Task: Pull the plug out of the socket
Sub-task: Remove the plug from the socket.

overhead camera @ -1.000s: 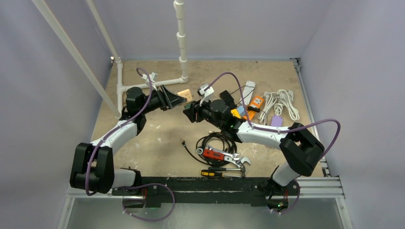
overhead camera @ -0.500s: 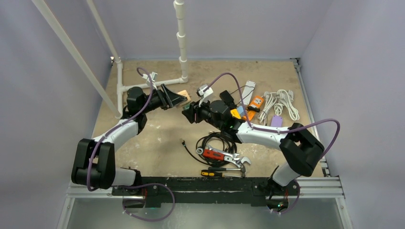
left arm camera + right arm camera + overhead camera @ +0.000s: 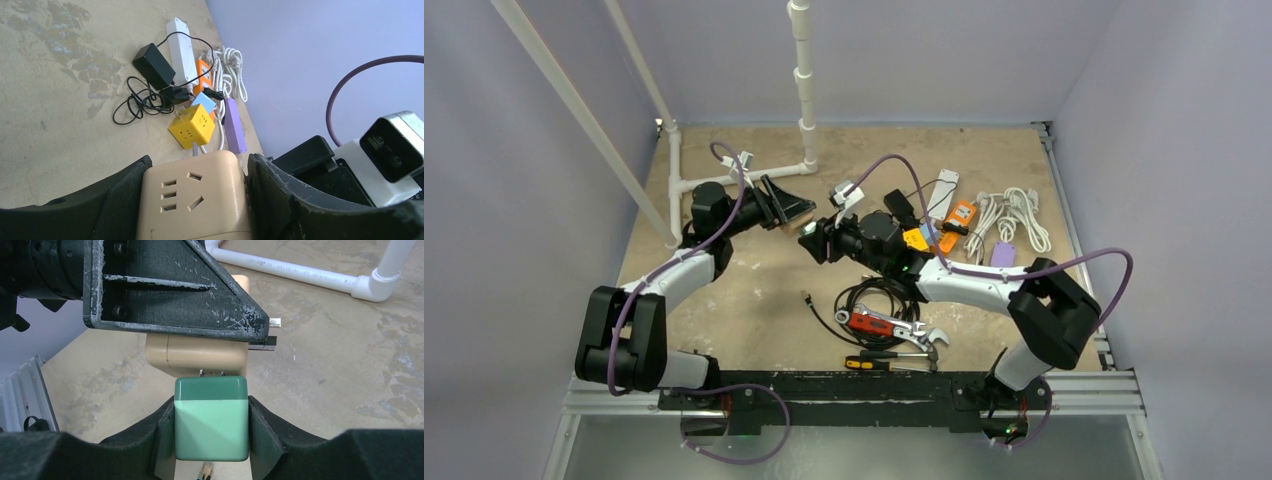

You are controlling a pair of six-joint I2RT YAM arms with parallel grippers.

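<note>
My left gripper (image 3: 197, 162) is shut on a beige socket block (image 3: 195, 200) and holds it above the table. My right gripper (image 3: 211, 405) is shut on a green plug (image 3: 211, 425). The plug sits against the beige socket (image 3: 200, 352), with a thin sliver of two metal prongs showing between them. The left gripper's black finger (image 3: 165, 290) covers the socket's top in the right wrist view. In the top view the left gripper (image 3: 792, 211) and right gripper (image 3: 814, 238) meet at mid-table, with the plug (image 3: 808, 230) between them and the socket mostly hidden.
A yellow cube socket (image 3: 191, 127), white power strip (image 3: 181, 50), black adapter (image 3: 153, 65) and purple strip (image 3: 234, 125) lie to the right. A coiled black cable with a red-handled wrench (image 3: 879, 322) and a screwdriver (image 3: 874, 362) lie near. White PVC pipes (image 3: 724, 178) stand far left.
Both grippers have barely moved, still joined at the plug and socket. The socket shows less in the top view now.
</note>
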